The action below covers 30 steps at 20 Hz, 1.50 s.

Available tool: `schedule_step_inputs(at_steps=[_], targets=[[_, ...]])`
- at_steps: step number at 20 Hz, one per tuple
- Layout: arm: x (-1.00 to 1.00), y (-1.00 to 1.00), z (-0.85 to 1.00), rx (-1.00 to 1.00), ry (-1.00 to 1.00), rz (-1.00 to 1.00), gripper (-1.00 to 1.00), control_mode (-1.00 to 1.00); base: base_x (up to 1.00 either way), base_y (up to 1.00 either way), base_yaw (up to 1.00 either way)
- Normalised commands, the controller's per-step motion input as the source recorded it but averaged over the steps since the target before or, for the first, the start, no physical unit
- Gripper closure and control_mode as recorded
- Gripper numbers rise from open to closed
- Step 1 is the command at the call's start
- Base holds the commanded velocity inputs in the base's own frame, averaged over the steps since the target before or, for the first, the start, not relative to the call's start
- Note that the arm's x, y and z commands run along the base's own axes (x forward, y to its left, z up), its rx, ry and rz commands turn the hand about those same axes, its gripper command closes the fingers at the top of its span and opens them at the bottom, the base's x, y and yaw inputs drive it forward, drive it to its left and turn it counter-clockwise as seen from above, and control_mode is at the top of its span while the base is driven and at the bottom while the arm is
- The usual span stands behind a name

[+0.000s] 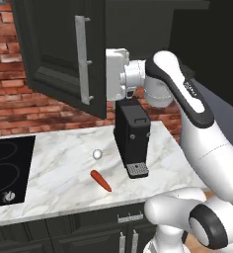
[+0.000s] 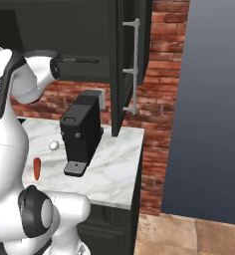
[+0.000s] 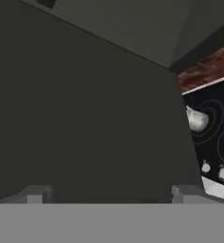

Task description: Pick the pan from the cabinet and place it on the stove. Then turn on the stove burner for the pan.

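Gripper (image 3: 111,193) spread wide, nothing pinched, pressed up close to the dark cabinet door (image 1: 59,52) at upper left. Pan handle (image 2: 79,60) poking out up top. Stove (image 1: 7,170) at lower left, kettle (image 3: 197,118) sitting on it.

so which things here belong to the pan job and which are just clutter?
Job:
- cabinet, doors swung open
- pan, its thin handle showing in the cabinet past the arm
- stove with its knobs
- hand, open, close to a dark cabinet panel

Clutter:
- black coffee machine
- carrot
- small white ball-like item
- pale kettle on the stove
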Motion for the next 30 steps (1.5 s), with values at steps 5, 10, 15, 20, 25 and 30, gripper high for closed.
schedule_step_inputs(at_steps=[5,10,15,20,25,30], targets=[[-0.28,0.78,-0.15,0.0,-0.07,0.14,-1.0,-1.0,0.0,0.0,0.0],[-0.08,0.79,-0.13,0.0,-0.07,0.11,-1.0,-1.0,0.0,0.0,0.0],[0.0,0.74,-0.09,0.0,-0.07,0.1,-1.0,-1.0,0.0,0.0,0.0],[-0.02,0.29,0.02,0.0,-0.21,0.03,-1.0,-1.0,0.0,0.0,0.0],[-0.53,-0.25,0.03,-0.01,-0.39,-0.01,-1.0,-1.0,0.0,0.0,0.0],[-0.57,-0.35,0.07,-0.01,-0.37,-0.03,-1.0,-1.0,0.0,0.0,0.0]])
